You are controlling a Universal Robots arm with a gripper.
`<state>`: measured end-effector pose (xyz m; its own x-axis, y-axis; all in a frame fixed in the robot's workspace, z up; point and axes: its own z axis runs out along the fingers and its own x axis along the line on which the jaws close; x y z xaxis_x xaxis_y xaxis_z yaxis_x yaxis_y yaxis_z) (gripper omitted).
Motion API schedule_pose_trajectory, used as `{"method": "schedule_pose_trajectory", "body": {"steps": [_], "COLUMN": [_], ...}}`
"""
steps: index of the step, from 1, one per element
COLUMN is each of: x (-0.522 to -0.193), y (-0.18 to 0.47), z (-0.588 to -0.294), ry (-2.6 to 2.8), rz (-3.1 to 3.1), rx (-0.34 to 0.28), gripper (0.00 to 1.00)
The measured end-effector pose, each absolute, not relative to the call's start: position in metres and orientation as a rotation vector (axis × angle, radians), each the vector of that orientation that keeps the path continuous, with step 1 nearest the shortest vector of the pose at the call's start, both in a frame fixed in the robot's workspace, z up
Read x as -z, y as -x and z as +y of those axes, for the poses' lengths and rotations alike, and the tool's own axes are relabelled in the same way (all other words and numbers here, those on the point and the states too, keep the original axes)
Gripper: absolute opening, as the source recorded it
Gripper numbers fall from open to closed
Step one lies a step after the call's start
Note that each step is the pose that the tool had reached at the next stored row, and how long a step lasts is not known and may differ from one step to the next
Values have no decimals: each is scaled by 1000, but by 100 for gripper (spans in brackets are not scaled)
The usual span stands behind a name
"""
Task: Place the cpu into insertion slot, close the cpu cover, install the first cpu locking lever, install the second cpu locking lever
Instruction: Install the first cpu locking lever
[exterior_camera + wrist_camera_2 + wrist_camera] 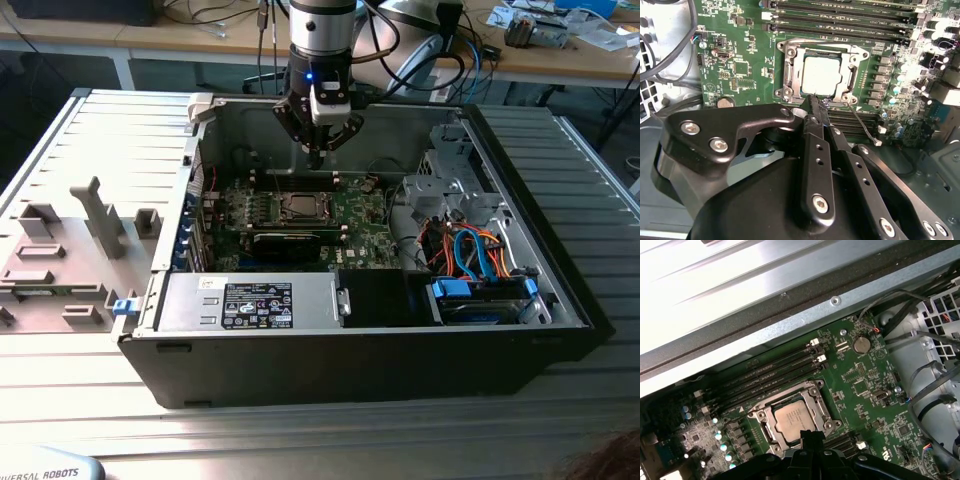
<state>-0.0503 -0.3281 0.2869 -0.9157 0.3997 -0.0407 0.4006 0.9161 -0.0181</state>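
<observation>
exterior view: black gripper (317,152) pinched closed, empty, at 12 o'clock of silver-grey square cpu (298,207) | second wrist view: cpu seated in metallic-rimmed insertion slot (849,80), silvery frame cpu cover (791,70) down around it, fingertips (813,102) near cover rim | first wrist view: cpu in slot on green motherboard (860,390)

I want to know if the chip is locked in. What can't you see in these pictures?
1. Exterior view: the insertion slot is too small to show whether anything is latched.
2. First wrist view: the gripper hides one edge of the cpu cover.
3. Second wrist view: glare washes out the top of the cpu, and the jaws hide the cover edge beneath them.
</observation>
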Motion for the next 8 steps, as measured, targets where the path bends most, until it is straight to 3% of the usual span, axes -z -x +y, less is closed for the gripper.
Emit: {"method": "schedule_pose_trajectory", "body": {"steps": [8], "x": [-287], "y": [50], "z": [-328], "ry": [-622], "rz": [3042], "rx": [40], "gripper": [11]}}
